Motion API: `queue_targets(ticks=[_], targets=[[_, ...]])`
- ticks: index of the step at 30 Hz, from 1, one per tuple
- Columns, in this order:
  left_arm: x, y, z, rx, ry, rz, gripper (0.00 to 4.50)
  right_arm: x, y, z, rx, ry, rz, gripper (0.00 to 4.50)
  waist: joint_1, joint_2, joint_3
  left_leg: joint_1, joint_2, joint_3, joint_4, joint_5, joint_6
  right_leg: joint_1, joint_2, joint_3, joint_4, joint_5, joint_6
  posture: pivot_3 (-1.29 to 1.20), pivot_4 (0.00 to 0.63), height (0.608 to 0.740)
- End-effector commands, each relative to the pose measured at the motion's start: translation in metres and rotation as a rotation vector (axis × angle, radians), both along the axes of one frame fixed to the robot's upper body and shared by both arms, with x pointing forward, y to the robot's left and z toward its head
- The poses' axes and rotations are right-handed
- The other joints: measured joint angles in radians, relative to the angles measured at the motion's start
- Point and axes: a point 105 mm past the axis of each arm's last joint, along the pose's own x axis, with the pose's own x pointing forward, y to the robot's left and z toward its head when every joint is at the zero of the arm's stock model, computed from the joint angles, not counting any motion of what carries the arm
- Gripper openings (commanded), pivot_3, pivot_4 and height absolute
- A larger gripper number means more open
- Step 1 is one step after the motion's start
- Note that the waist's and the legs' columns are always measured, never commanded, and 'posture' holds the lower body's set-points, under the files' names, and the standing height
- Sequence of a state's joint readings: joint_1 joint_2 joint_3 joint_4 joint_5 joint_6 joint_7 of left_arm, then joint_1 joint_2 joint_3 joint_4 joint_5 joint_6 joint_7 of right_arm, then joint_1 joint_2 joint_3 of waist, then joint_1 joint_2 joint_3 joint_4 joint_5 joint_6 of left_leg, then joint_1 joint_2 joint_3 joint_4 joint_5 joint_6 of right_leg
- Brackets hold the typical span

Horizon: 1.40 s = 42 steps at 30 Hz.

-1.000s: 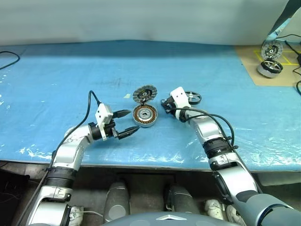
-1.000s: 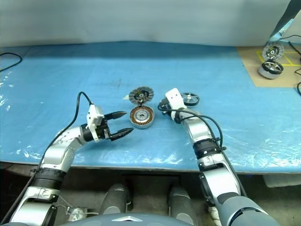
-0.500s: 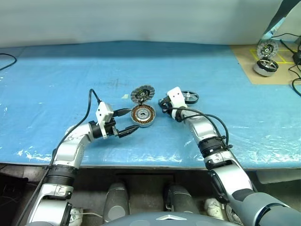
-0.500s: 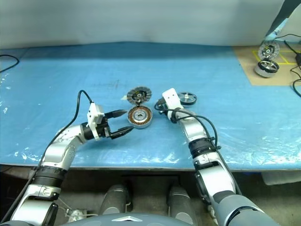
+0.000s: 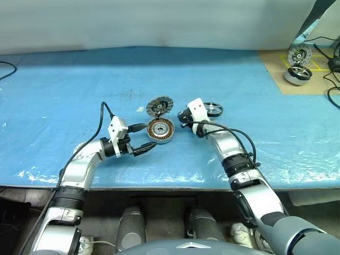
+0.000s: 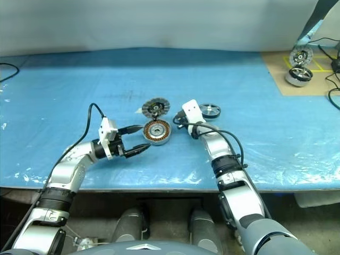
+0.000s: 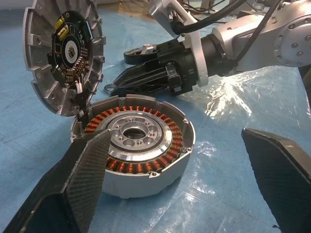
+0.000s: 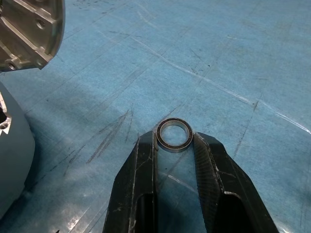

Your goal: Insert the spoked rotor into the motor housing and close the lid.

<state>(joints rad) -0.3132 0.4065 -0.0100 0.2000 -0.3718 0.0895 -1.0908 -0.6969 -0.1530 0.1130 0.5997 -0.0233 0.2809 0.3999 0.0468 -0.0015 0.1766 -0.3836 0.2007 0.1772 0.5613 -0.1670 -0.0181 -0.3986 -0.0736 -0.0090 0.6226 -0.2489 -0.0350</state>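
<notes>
Left wrist view: the motor housing [image 7: 133, 148] sits on the blue table [image 5: 64, 85], near its front edge and about midway along it, with the lid [image 7: 63, 53] standing open at its far edge. The spoked rotor [image 5: 213, 110] lies apart to the right. The left gripper [image 5: 142, 139] is spread wide beside the housing. The right gripper [image 8: 175, 145] pinches a small ring [image 8: 174, 135] between its fingertips.
</notes>
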Motion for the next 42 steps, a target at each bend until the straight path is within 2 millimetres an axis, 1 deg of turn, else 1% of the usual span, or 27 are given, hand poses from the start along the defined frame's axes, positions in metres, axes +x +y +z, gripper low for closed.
queue_targets(ticks=[1, 2, 4, 7, 8, 10, 13, 15, 17, 20, 25, 28, 30, 33, 38, 42], targets=[[0.001, -0.001, 0.008, -0.011, -0.034, -0.014, 4.50, -0.010, -0.006, -0.021, -0.033, 0.082, 0.011, 0.66, 0.000, 0.000, 0.000, 0.000, 0.000, 0.000, 0.000, 0.000, 0.000, 0.000, 0.000, 0.000, 0.000, 0.000, 0.000, 0.00, 0.150, 0.740], [0.001, -0.001, 0.008, -0.011, -0.034, -0.015, 4.50, -0.011, -0.006, -0.019, -0.030, 0.075, 0.024, 0.66, 0.000, 0.000, 0.000, 0.000, 0.000, 0.000, 0.000, 0.000, 0.000, 0.000, 0.000, 0.000, -0.001, 0.000, 0.000, 0.00, 0.150, 0.740], [-0.001, -0.001, 0.009, -0.013, -0.032, -0.027, 4.50, -0.014, -0.009, -0.005, -0.005, 0.043, 0.048, 0.66, 0.004, 0.000, 0.000, -0.002, 0.000, 0.000, -0.001, 0.000, 0.000, -0.001, 0.000, 0.000, -0.002, 0.000, 0.000, 0.00, 0.150, 0.740], [-0.005, -0.001, 0.011, -0.019, -0.032, -0.041, 4.50, -0.024, -0.015, 0.020, 0.027, -0.018, 0.106, 0.66, 0.008, 0.000, 0.000, -0.004, 0.000, 0.000, -0.003, 0.000, 0.000, -0.002, 0.000, -0.001, -0.004, 0.000, 0.000, 0.00, 0.150, 0.740], [-0.006, -0.001, 0.011, -0.021, -0.032, -0.046, 4.50, -0.032, -0.016, 0.030, 0.050, -0.027, 0.147, 0.66, 0.011, 0.000, 0.000, -0.005, 0.000, 0.000, -0.003, 0.000, 0.000, -0.003, 0.000, -0.001, -0.004, 0.000, 0.000, 0.00, 0.150, 0.740], [-0.009, -0.002, 0.012, -0.023, -0.038, -0.053, 4.50, -0.048, -0.016, 0.042, 0.087, -0.026, 0.221, 0.66, 0.021, 0.000, 0.000, -0.007, 0.000, 0.000, -0.003, 0.000, 0.000, -0.005, 0.000, -0.002, -0.004, 0.000, 0.001, 0.00, 0.150, 0.740], [-0.010, -0.004, 0.015, -0.040, -0.078, -0.042, 4.50, -0.077, -0.011, 0.062, 0.146, 0.000, 0.387, 0.66, 0.023, 0.000, 0.000, -0.008, 0.000, 0.000, -0.004, 0.000, 0.000, -0.006, 0.000, -0.002, -0.004, 0.002, 0.004, 0.00, 0.150, 0.740], [-0.011, -0.007, 0.015, -0.043, -0.105, -0.043, 4.50, -0.089, -0.005, 0.071, 0.154, 0.007, 0.469, 0.66, 0.022, 0.000, 0.000, -0.007, 0.000, 0.000, -0.005, 0.000, 0.000, -0.006, 0.000, -0.002, -0.004, 0.002, 0.003, 0.00, 0.150, 0.740], [-0.011, -0.008, 0.015, -0.063, -0.115, -0.040, 4.50, -0.096, 0.003, 0.077, 0.151, 0.010, 0.531, 0.66, 0.022, 0.000, 0.000, -0.007, 0.001, 0.000, -0.005, 0.000, 0.000, -0.006, 0.000, -0.002, -0.004, 0.000, 0.001, 0.00, 0.150, 0.740], [-0.011, -0.007, 0.011, -0.059, -0.109, -0.024, 4.50, -0.097, 0.015, 0.076, 0.136, 0.020, 0.575, 0.66, 0.022, 0.000, 0.000, -0.006, 0.001, 0.000, -0.004, 0.000, 0.000, -0.005, 0.000, -0.002, -0.004, 0.000, 0.000, 0.00, 0.150, 0.740], [-0.011, -0.001, 0.001, -0.028, -0.096, 0.015, 4.50, -0.072, 0.033, 0.066, 0.091, -0.003, 0.551, 0.66, 0.020, 0.000, 0.000, -0.006, 0.000, 0.000, -0.003, 0.000, 0.000, -0.006, 0.000, -0.001, -0.003, 0.000, 0.000, 0.00, 0.150, 0.740], [-0.009, 0.002, -0.001, -0.017, -0.109, 0.052, 4.50, -0.066, 0.040, 0.063, 0.081, -0.011, 0.557, 0.66, 0.023, 0.000, 0.000, -0.007, 0.000, 0.000, -0.002, 0.000, 0.000, -0.006, 0.000, -0.001, -0.003, 0.000, 0.000, 0.00, 0.150, 0.740], [-0.008, 0.004, -0.005, -0.017, -0.111, 0.084, 4.50, -0.067, 0.046, 0.059, 0.075, 0.000, 0.580, 0.66, 0.023, 0.000, 0.000, -0.008, 0.000, 0.000, -0.002, 0.000, 0.000, -0.006, 0.000, -0.002, -0.003, 0.000, 0.000, 0.00, 0.150, 0.740], [-0.013, 0.003, -0.013, -0.004, -0.108, 0.095, 4.50, -0.067, 0.047, 0.054, 0.069, 0.014, 0.592, 0.66, 0.023, 0.000, 0.000, -0.009, 0.000, 0.000, -0.002, 0.000, 0.000, -0.006, 0.000, -0.002, -0.003, 0.000, 0.001, 0.00, 0.150, 0.740], [-0.015, 0.005, -0.021, 0.013, -0.112, 0.121, 4.50, -0.071, 0.045, 0.046, 0.021, 0.031, 0.638, 0.66, 0.023, 0.000, 0.000, -0.008, 0.001, 0.000, 0.000, 0.000, 0.000, -0.006, 0.000, -0.003, -0.001, 0.000, 0.001, 0.00, 0.150, 0.740], [-0.015, 0.007, -0.024, 0.012, -0.105, 0.131, 4.50, -0.064, 0.046, 0.045, 0.004, 0.019, 0.637, 0.66, 0.022, 0.000, 0.000, -0.008, 0.001, 0.000, 0.001, 0.000, 0.000, -0.006, 0.000, -0.003, 0.000, 0.000, 0.000, 0.00, 0.150, 0.740]])
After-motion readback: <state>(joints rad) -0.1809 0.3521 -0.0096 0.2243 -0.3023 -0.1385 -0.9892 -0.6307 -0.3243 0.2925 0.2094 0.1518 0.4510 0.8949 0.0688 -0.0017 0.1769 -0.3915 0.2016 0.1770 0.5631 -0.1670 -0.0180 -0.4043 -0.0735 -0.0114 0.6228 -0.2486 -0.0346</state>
